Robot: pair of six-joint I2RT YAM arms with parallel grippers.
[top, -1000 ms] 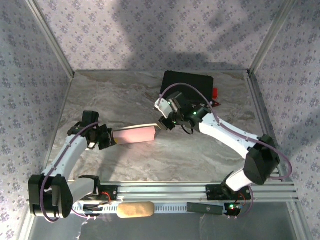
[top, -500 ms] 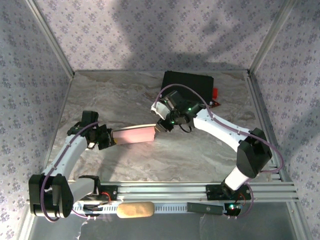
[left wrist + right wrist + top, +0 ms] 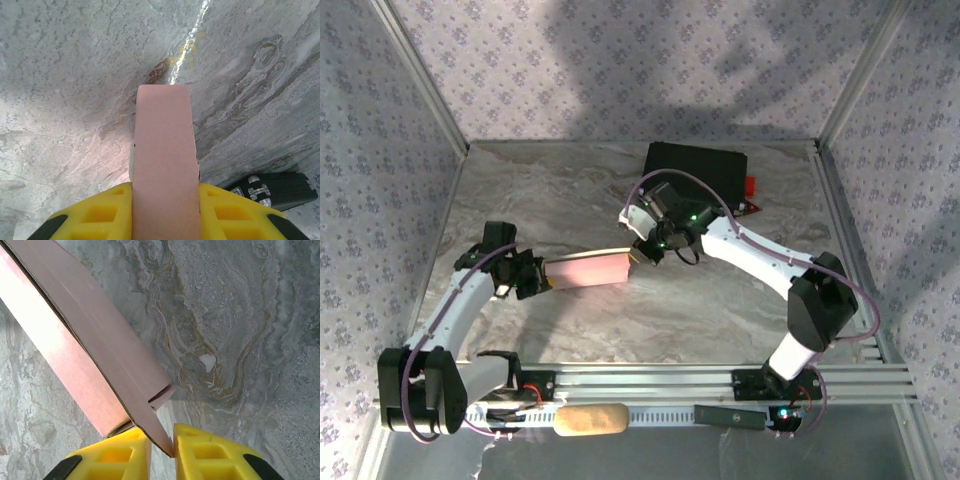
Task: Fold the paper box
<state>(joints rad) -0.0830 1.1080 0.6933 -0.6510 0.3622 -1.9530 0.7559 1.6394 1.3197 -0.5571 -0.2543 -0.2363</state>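
Paper box (image 3: 588,268) sits clamped at its left end between the yellow fingers (image 3: 100,212) of the left gripper (image 3: 540,277); the right gripper (image 3: 162,437) has fingers close around the right end flap, pinching or not I cannot tell. It hangs over the table (image 3: 720,310), left of centre. Thin card seems light, easily creased: hold near folds.
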